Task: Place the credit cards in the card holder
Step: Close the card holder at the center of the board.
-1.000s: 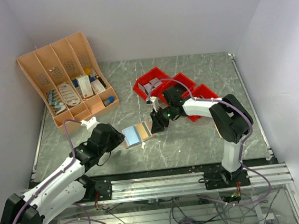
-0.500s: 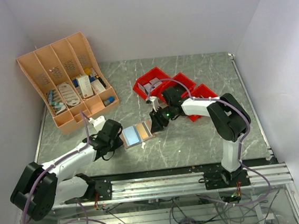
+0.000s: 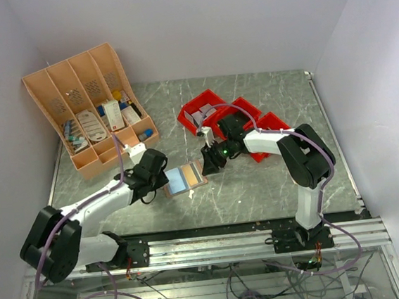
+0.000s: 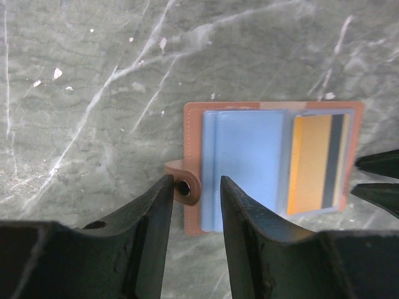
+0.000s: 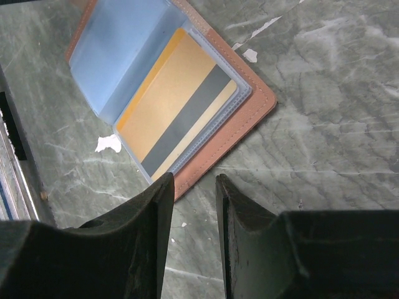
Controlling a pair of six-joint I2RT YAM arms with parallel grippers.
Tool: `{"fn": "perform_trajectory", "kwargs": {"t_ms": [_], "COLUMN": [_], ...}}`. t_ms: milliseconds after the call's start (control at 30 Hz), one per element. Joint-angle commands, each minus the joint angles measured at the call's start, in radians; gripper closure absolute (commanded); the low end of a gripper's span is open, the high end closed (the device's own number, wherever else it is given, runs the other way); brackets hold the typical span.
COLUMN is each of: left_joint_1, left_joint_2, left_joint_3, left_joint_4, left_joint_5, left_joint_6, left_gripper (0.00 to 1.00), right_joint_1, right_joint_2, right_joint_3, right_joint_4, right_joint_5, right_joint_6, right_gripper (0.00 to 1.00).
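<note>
The card holder (image 3: 185, 178) lies open and flat on the marble table, brown leather with blue plastic sleeves. An orange credit card (image 4: 315, 162) with a dark stripe sits inside its right sleeve, also clear in the right wrist view as the card (image 5: 174, 106). My left gripper (image 4: 194, 180) is open at the holder's left edge (image 4: 193, 124), its tips on either side of the snap tab (image 4: 183, 185). My right gripper (image 5: 194, 177) is open at the holder's right edge (image 5: 249, 112), with that edge between its tips. Both grippers (image 3: 161, 179) (image 3: 206, 164) flank the holder.
An orange-tan slotted organiser rack (image 3: 90, 110) with small items stands at the back left. Red bins (image 3: 231, 114) sit behind the right gripper. A white scrap (image 5: 107, 144) lies on the table beside the holder.
My left arm has swung forward and right to the holder's left edge, and its jaws have narrowed. The right gripper and the holder have stayed put.
</note>
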Motion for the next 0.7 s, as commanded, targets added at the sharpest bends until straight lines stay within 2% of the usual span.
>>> {"fn": "perform_trajectory", "kwargs": {"t_ms": [0,67,133,200,233,333,467,600,667], "left_joint_1": [-0.005,-0.004,-0.005,-0.004,-0.004,-0.008,-0.011,-0.031,-0.061], "left_joint_2": [0.069,0.091,0.093,0.085,0.077,0.039,0.016,0.134,0.224], "left_joint_3": [0.050,0.062,0.068,0.085,0.102,0.164,0.220,0.254,0.291], "left_joint_4": [-0.073,-0.083,-0.071,-0.062,-0.065,-0.046,0.061,0.232,0.282], "left_joint_5": [-0.046,-0.048,-0.041,-0.031,-0.017,0.047,0.203,0.400,0.445], "left_joint_6": [0.029,0.035,0.048,0.066,0.079,0.128,0.173,0.164,0.165], "left_gripper": [0.53,0.57,0.77,0.90,0.93,0.93,0.93,0.93,0.93], "right_joint_1": [-0.009,-0.009,-0.011,-0.011,-0.011,-0.011,-0.012,-0.025,-0.042], "right_joint_2": [0.000,-0.001,-0.001,0.003,0.008,0.024,0.028,0.012,-0.016], "right_joint_3": [0.015,0.015,0.013,0.012,0.008,0.002,-0.009,-0.002,-0.003], "right_joint_4": [0.010,0.011,0.011,0.016,0.021,0.037,0.061,0.061,0.062], "right_joint_5": [0.007,0.007,0.010,0.017,0.021,0.046,0.065,0.032,0.033], "right_joint_6": [0.002,0.002,0.003,0.009,0.018,0.061,0.114,0.128,0.127], "right_gripper": [0.66,0.66,0.66,0.66,0.66,0.66,0.70,0.72,0.73]}}
